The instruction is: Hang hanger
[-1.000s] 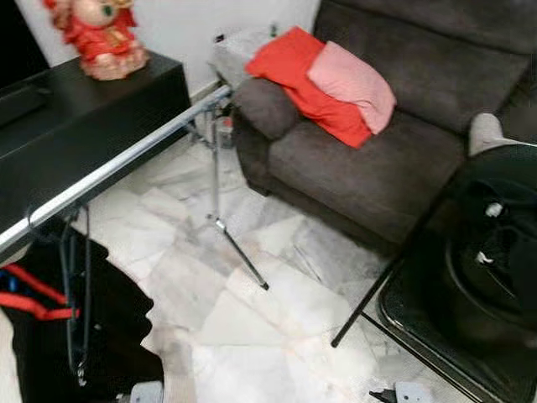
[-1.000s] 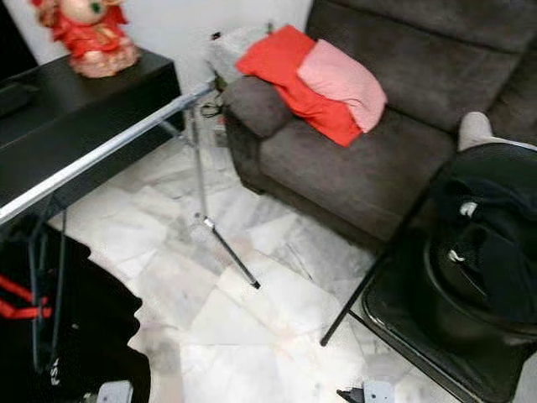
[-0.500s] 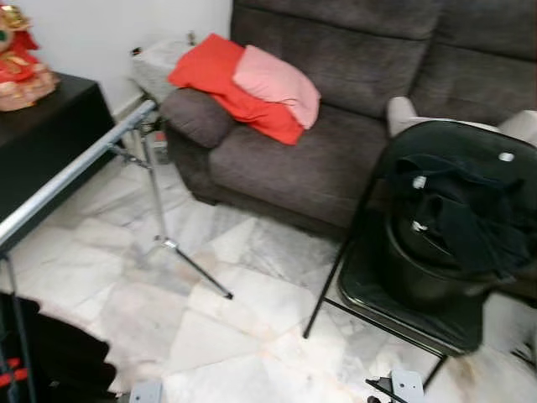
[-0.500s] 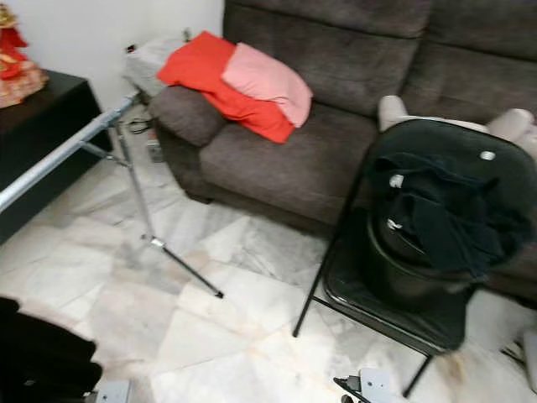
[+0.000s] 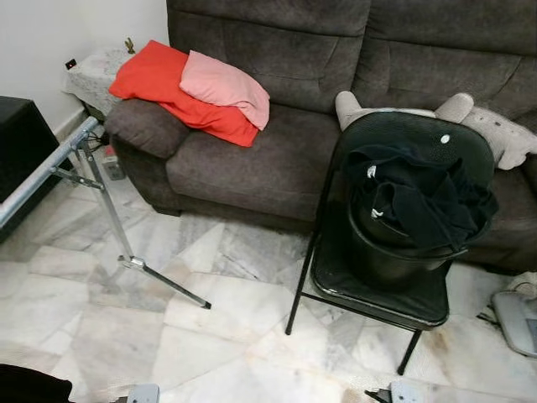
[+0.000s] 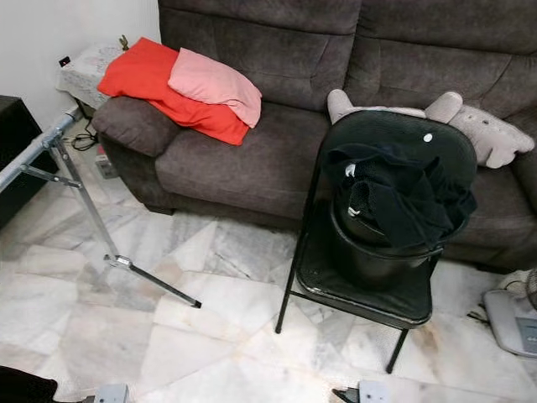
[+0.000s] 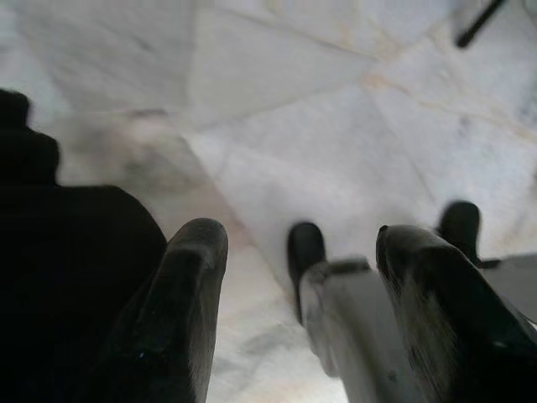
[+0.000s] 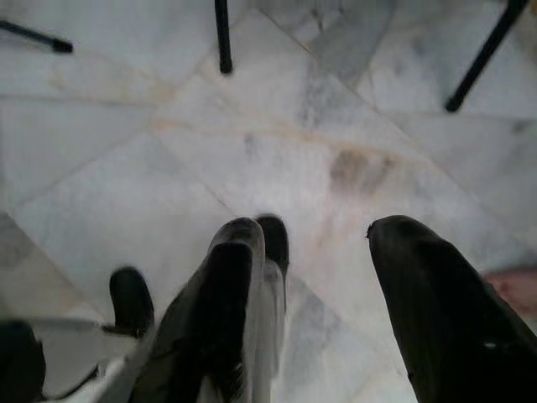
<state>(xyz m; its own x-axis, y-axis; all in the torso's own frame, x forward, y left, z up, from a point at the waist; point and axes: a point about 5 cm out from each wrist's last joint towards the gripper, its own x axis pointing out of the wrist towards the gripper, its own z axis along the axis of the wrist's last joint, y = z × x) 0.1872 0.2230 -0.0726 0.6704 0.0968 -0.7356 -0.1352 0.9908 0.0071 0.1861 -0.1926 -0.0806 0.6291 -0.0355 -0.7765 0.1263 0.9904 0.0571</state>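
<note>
Both pincers, left [image 7: 298, 252] and right [image 8: 310, 243], hang open while the view has swung from rack [image 5: 59, 159] toward chair [image 5: 394, 294].

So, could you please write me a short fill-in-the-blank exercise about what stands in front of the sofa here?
1. The black bucket stands on the seat of a black folding ____.
2. The pink cushion lies on top of a ____ cushion.
3. Draped over the bucket is a black ____.
4. The plush toy rests on the grey ____.

Missing words: chair; red; garment; sofa
</note>
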